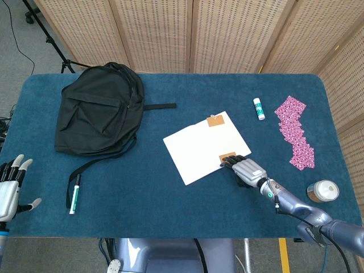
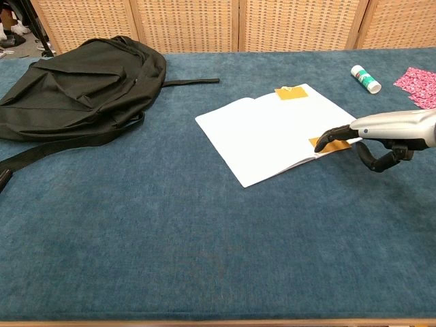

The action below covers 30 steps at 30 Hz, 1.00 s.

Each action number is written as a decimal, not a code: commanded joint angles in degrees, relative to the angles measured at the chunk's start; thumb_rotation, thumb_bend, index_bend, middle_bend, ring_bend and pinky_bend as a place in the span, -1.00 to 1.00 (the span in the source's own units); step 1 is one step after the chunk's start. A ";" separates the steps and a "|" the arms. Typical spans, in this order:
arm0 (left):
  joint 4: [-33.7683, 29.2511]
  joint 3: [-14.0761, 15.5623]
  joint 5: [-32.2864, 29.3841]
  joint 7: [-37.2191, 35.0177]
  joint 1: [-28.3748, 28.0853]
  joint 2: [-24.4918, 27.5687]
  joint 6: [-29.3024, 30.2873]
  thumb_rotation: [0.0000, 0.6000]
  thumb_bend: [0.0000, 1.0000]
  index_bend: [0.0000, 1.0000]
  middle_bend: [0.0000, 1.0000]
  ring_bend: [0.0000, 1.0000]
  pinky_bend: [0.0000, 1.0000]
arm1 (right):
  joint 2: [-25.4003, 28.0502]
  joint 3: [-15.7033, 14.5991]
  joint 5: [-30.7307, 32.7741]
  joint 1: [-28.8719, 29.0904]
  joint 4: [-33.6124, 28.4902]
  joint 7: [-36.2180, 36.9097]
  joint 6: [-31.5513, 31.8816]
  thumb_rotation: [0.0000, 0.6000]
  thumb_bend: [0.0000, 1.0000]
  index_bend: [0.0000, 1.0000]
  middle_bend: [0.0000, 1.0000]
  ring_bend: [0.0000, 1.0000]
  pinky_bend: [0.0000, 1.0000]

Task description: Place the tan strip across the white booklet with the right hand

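I am working in a staged test room: a bench covered in blue carpet (image 1: pixel 170 193), woven folding screens (image 1: pixel 227 34) behind, a black tripod stand (image 1: pixel 48 34) on grey floor.

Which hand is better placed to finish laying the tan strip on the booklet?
Right. The right hand has fingers on the tan strip at the white booklet's near edge; the left hand sits at the table's near left corner.
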 commanded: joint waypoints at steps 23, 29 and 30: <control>0.09 -0.09 -0.17 -0.54 -0.01 0.31 -0.37 1.00 -1.00 -1.00 -1.00 -1.00 -1.00 | 0.09 2.69 -1.27 0.40 -1.64 0.87 3.04 1.00 1.00 -0.72 -0.77 -1.00 -0.79; 0.09 -0.06 -0.10 -0.44 -0.02 0.31 -0.39 1.00 -1.00 -1.00 -1.00 -1.00 -1.00 | 1.65 5.06 -0.12 0.94 -3.02 1.84 4.10 1.00 1.00 -0.72 -0.78 -1.00 -0.79; 0.07 -0.05 -0.08 -0.42 -0.02 0.30 -0.38 1.00 -1.00 -1.00 -1.00 -1.00 -1.00 | 1.74 5.39 0.18 1.03 -3.19 2.01 4.08 1.00 1.00 -0.72 -0.78 -1.00 -0.79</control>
